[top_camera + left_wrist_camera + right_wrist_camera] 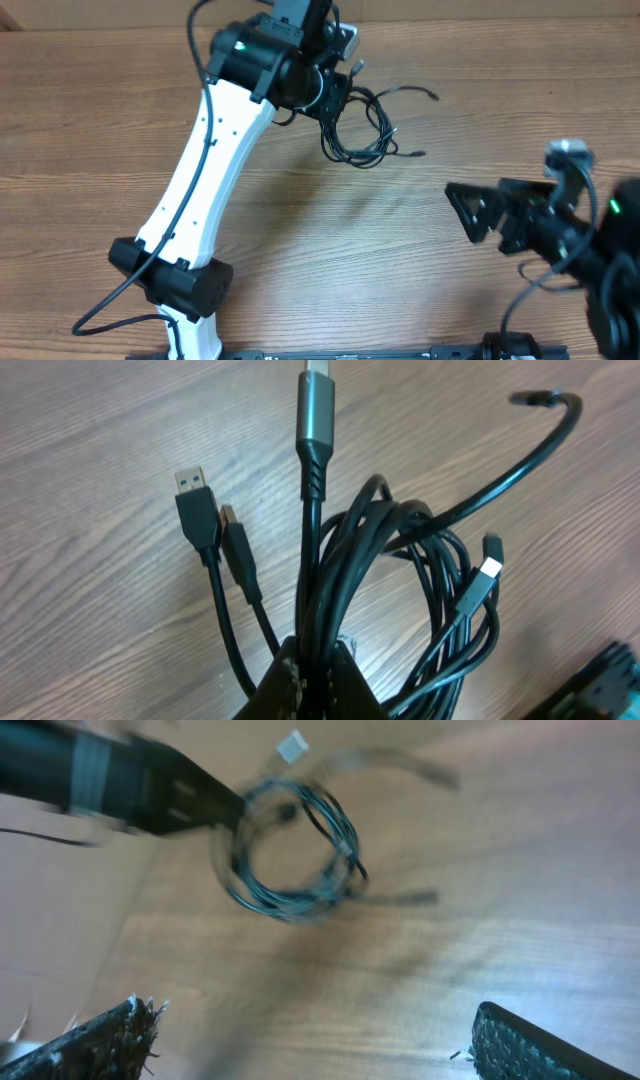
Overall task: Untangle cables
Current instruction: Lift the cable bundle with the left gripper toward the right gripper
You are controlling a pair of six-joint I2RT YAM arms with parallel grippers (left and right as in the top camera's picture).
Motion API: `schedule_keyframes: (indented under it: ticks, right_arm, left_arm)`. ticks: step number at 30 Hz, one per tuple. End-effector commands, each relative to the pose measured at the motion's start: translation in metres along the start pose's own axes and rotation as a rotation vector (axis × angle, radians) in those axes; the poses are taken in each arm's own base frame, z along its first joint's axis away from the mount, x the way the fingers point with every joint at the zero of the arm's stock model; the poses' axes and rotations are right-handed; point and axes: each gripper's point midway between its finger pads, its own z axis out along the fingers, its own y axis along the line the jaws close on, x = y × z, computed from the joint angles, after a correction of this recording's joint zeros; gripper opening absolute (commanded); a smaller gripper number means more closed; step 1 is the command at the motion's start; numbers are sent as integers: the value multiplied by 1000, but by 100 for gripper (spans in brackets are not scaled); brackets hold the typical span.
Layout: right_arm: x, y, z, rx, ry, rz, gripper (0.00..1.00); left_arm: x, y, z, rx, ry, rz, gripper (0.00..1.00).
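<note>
So your left gripper (335, 100) is up near the far edge of the desk (100, 130), roughly halfway along it, and it's clamped tight on the cables (360, 148). In the left wrist view you can see its fingers (310, 685) pinching several black cords together at the bottom of the picture. The rest of the bundle is a loose coil just to the right of that gripper, with a couple of loose ends poking out toward the right edge. It's not resting on the wood, it's lifted well clear. Close up, a USB plug (195, 495) and a smaller plug (232, 528) stick out side by side on the left. A fat grey plug (315, 400) points straight up the middle, and a little white-tipped plug (487, 572) sits over the coil on the right. One strand (548, 400) arcs off above it. Your right gripper (462, 212) is well apart from all that, over toward the right edge of the desk, spread wide with nothing between its fingers. Its wrist view is pretty blurry, but the coil shows up ahead of it.
</note>
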Motion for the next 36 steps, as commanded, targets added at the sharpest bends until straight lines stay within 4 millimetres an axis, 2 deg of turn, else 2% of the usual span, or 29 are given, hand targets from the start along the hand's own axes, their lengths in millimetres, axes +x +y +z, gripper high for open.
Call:
schedule_keyframes:
  ticks: [1,6,7,10,11,14,20,24,28,29,30,32,34,35,36]
  right_arm:
    - [6,7,21,-107,107,34,100]
    - [3,5,51,-183,192,82,98]
    - [4,21,56,-280,219,48,95]
    - [5,55,61,-444,250,-14,95]
    - [6,74,65,-512,254,-66,96]
    - [4,96,76,-540,223,-165,98]
    - [1,104,104,-378,130,-293,100]
    - [3,98,120,-297,125,-311,99]
    - [0,91,135,-250,118,-315,94]
    - [-1,91,137,-251,115,-318,93]
    - [-3,92,140,-254,104,-321,88]
    - [-6,95,141,-269,94,-327,85]
    - [-5,104,140,-324,92,-370,87]
    - [-7,112,137,-368,78,-394,91]
    - [-16,118,136,-387,41,-392,91]
  left_arm:
    - [-16,-11,-38,10,-107,-61,4]
    - [-22,-24,-65,40,-168,-56,4]
    - [-24,-24,-73,31,-188,-62,4]
    - [-26,-15,-86,-27,-229,-133,4]
    - [-28,-6,-94,-76,-260,-204,4]
    - [-27,3,-107,-131,-307,-286,4]
    - [-16,3,-132,-142,-338,-320,4]
    - [-11,-2,-155,-129,-385,-318,4]
    - [-5,-7,-179,-115,-433,-310,4]
    - [-3,-8,-182,-113,-439,-310,4]
    - [0,-9,-189,-110,-449,-308,4]
    - [3,-10,-194,-109,-456,-297,4]
    - [4,-11,-197,-117,-460,-256,4]
    - [5,-12,-198,-118,-458,-227,4]
    - [6,-14,-198,-121,-452,-175,4]
